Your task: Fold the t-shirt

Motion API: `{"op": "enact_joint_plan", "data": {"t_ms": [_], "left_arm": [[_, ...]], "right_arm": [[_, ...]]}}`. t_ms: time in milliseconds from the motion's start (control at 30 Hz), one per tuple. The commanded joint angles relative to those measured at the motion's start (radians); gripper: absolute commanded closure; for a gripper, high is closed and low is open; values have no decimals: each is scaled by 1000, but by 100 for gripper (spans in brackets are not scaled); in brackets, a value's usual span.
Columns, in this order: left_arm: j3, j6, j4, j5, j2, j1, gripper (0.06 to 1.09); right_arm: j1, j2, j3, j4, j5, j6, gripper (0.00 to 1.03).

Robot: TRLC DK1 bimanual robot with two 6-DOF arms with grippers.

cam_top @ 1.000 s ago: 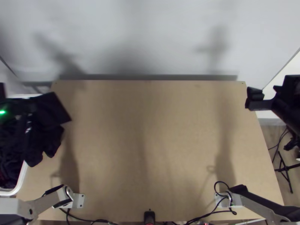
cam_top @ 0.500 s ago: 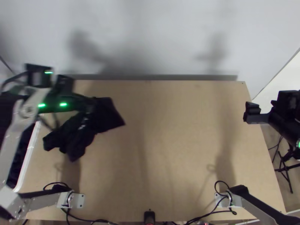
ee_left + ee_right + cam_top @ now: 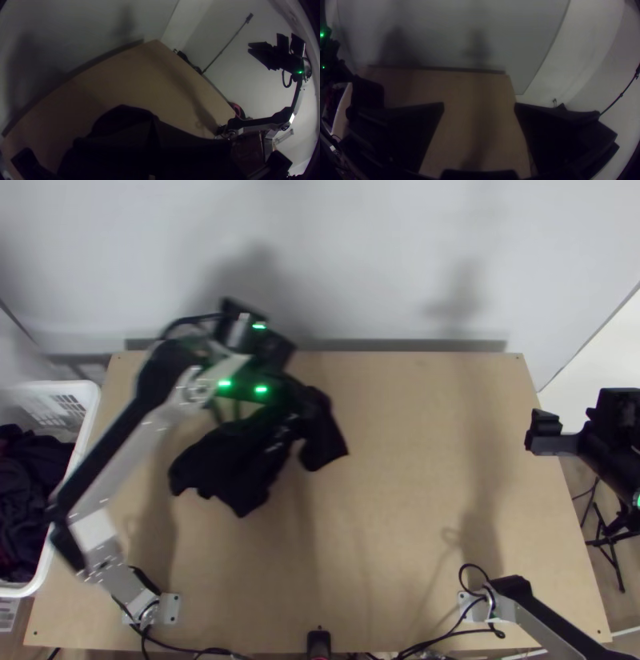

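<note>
Shirt (image 3: 232,468): black, small pale marks. Table (image 3: 416,500): plain light tan; basket (image 3: 76,390) at its left edge white, clothes (image 3: 32,476) inside near-black with some dark red. Left arm (image 3: 120,460): silver-grey and black, green lights (image 3: 225,383).

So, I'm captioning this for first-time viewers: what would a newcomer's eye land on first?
Probably the crumpled dark cloth hanging from the left tool, over the table's left half, beside bright green lights. Next, perhaps, the white basket of dark clothes at the left, then the empty right tool by the table's right edge.
</note>
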Motion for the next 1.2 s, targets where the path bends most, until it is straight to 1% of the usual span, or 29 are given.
{"op": "enact_joint_plan", "data": {"t_ms": [0, 100, 200, 233, 267, 367, 400, 433, 467, 500, 533, 600, 767, 867, 900, 1000, 1067, 1167], "left_arm": [[181, -25, 70, -5, 197, -136, 105], [182, -25, 113, -7, 241, -182, 105], [181, -25, 120, -7, 275, -213, 104], [179, -25, 120, -7, 281, -214, 102], [171, -25, 120, -7, 286, -214, 96], [136, -25, 119, -7, 284, -206, 95], [119, -23, 111, -5, 278, -199, 92], [105, -23, 108, -5, 270, -190, 81], [99, -23, 108, -7, 267, -188, 72], [86, -23, 106, -7, 260, -182, 39], [75, -22, 100, -7, 249, -177, 13], [67, -17, 91, -7, 240, -168, 11], [55, 1, 53, -7, 223, -139, 11], [47, 53, -45, -8, 201, -107, 11], [23, 69, -85, -8, 181, -81, 11], [-89, 87, -107, -8, 108, -5, 11], [-184, 106, -116, -8, 43, 64, 11], [-324, 173, -164, -7, -50, 168, 11]], "right_arm": [[-31, -21, -34, 1, 1, -11, 5], [-31, -30, -57, 1, -1, -10, 5], [-31, -39, -89, 2, -1, -7, 5], [-31, -44, -103, 5, -1, -7, 5], [-31, -48, -116, 8, -1, -5, 5], [-29, -62, -150, 20, -2, -5, 5], [-26, -64, -162, 22, -2, -5, 5], [-26, -65, -169, 25, -2, -5, 5], [-26, -65, -172, 25, -2, -5, 5], [-24, -65, -179, 28, -2, -5, 5], [-23, -65, -185, 31, -2, -5, 5], [-18, -65, -198, 34, -2, -7, 5], [-3, -65, -230, 47, -2, -7, 5], [14, -59, -245, 48, -8, -7, 5], [28, -53, -251, 48, -13, -7, 5], [66, -31, -254, 48, -19, -8, 5], [95, -5, -253, 50, -41, -4, 5], [166, 45, -250, 56, -64, -2, 5]]}}
